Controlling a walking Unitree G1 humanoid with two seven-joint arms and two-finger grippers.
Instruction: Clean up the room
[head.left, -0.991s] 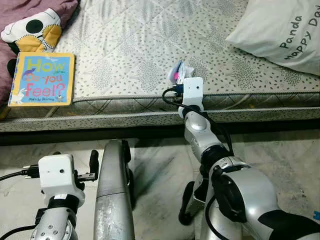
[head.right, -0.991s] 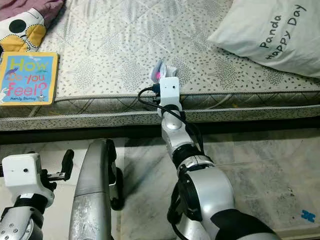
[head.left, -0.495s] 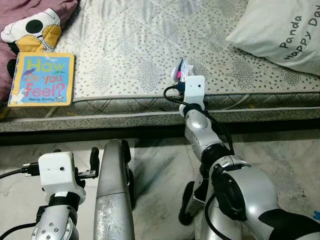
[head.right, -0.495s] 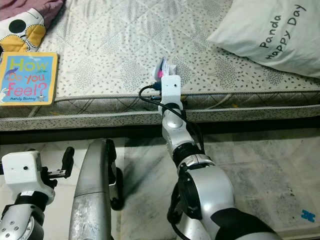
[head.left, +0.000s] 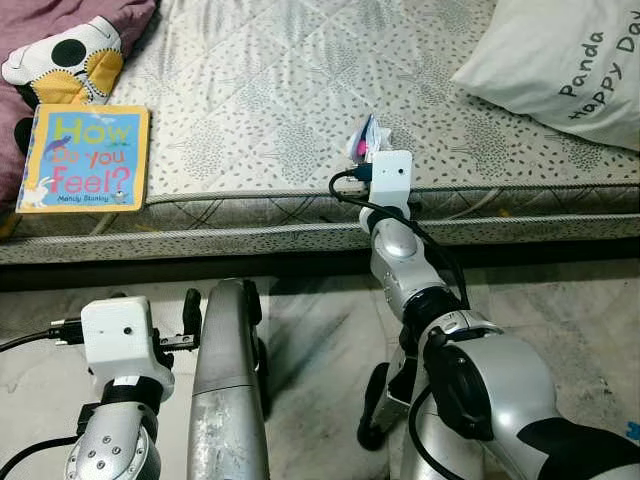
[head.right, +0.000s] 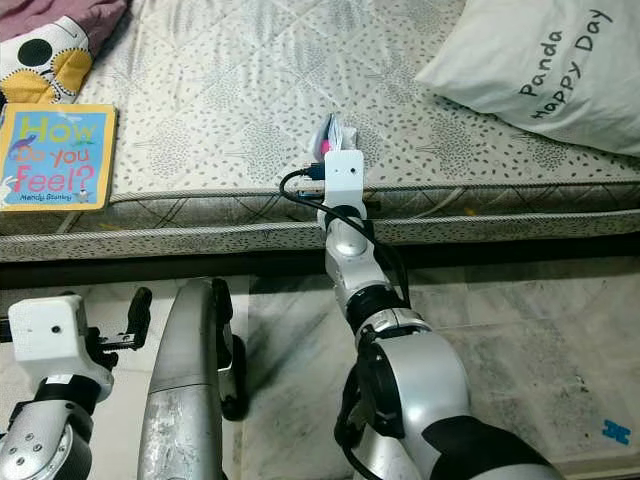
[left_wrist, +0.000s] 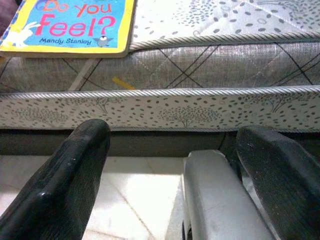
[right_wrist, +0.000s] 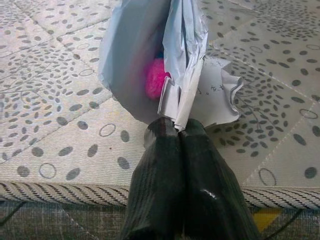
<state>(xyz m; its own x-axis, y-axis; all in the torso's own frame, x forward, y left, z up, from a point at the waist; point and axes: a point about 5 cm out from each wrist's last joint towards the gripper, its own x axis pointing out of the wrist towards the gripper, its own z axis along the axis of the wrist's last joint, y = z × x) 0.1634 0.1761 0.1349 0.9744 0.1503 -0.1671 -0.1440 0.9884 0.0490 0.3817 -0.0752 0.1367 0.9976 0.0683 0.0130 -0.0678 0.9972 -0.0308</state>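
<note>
Right gripper (right_wrist: 176, 131): fingers pressed together, clamped on the bottom edge of a crumpled white wrapper (right_wrist: 165, 60) with something bright pink tucked inside. Wrapper stands upright above my fingertips, just over the front edge of the mattress (head.left: 300, 90), roughly mid-width. My right arm reaches forward from the floor side up to that edge.

Left gripper (left_wrist: 170, 165): fingers spread apart, nothing between them. It sits low, in front of the mattress side, over pale floor tile (head.left: 320, 340), beside a silver limb of mine (head.left: 228, 380).

Outward on the bed: board book "How Do You Feel?" (head.left: 85, 157) lies flat at the front left edge, well apart from the wrapper. Behind it, a patterned cloth with black and yellow patches (head.left: 65, 60) on a purple blanket (head.left: 110, 18). White pillow (head.left: 560, 60) printed "Panda Happy Day" at the far right.
</note>
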